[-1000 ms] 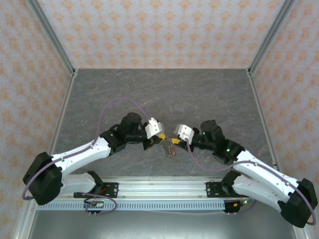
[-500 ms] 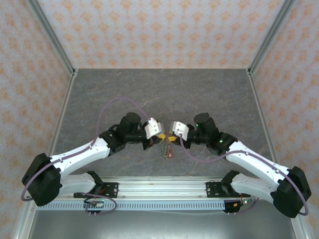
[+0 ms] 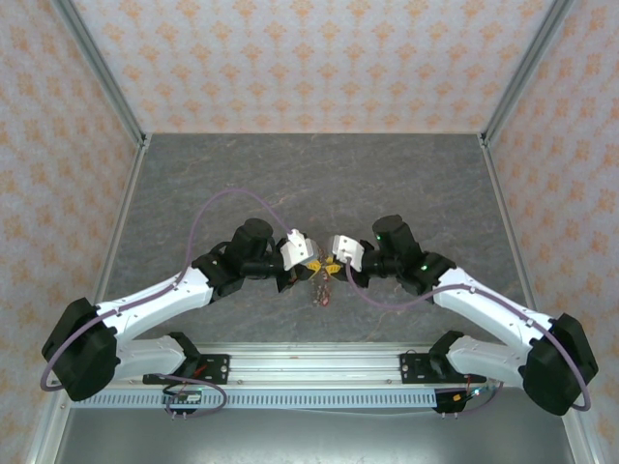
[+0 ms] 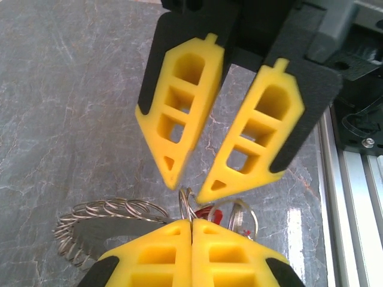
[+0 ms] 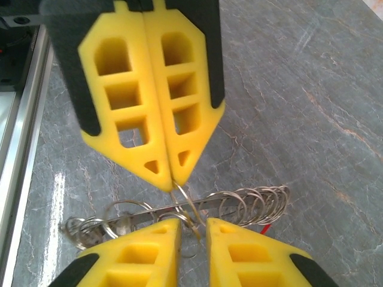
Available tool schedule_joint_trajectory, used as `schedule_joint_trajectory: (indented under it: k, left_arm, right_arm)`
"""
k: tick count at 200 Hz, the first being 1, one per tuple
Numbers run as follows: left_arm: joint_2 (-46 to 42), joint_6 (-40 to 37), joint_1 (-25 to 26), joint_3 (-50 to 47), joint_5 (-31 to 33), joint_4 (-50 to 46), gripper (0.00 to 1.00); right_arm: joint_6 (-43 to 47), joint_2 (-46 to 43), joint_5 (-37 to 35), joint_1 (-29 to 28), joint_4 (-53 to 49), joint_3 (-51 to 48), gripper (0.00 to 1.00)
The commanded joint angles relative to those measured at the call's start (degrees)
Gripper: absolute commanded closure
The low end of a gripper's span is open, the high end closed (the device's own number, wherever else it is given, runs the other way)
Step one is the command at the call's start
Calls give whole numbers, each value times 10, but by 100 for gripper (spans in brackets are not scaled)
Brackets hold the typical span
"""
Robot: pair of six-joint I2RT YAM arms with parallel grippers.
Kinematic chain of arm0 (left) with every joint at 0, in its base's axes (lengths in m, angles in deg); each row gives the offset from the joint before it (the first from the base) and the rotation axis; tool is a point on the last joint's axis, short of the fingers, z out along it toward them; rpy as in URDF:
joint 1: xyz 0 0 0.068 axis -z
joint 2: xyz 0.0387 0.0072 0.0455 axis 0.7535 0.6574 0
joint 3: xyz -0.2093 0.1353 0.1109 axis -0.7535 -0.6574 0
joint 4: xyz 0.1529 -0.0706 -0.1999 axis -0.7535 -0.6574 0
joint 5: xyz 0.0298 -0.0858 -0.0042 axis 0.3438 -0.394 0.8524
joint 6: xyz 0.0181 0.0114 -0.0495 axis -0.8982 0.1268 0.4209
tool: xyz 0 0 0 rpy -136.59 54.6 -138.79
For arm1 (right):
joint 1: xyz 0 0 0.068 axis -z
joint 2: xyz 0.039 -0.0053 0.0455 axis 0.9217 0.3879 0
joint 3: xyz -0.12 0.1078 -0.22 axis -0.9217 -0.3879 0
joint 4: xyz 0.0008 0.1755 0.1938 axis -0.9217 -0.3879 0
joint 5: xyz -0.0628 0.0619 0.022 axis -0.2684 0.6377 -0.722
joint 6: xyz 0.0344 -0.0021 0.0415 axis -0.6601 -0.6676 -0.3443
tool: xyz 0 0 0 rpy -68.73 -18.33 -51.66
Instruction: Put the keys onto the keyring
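Left gripper [image 5: 172,179]: jaws pressed together, tips pinching a thin wire loop of the keyring [image 5: 254,200]. In the overhead view the grip sits at the middle of the table [image 3: 290,184], above its grey surface.

Right gripper [image 5: 192,222]: jaws narrowly spread, tip to tip with the left gripper. A wire loop lies in the gap between its fingers [image 5: 152,251]. Contact with either pad cannot be determined.

The keyring hangs below the two grippers and off the table. It stretches sideways as a grey metal strip crowded with small rings, and runs across just under the fingertips.

Keys [image 4: 214,213]: red tags show among the loops right beside the left gripper's tips. Individual keys are too small to tell apart.
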State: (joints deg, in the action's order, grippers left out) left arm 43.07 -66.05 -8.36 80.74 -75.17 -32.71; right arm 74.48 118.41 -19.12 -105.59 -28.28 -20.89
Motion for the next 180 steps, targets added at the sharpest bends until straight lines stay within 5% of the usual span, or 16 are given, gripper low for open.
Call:
schedule_joint_trajectory:
  k: [1, 100, 180]
  left_arm:
    - [-18, -11, 4, 14, -25, 23, 100]
    - [-25, -7, 4, 6, -25, 37, 100]
    - [-21, -12, 4, 1, 12, 22, 100]
  right_arm:
    - [10, 6, 23, 6, 11, 16, 82]
    - [4, 14, 66, 15, 27, 5, 77]
    - [0, 6, 78, 20, -8, 28, 99]
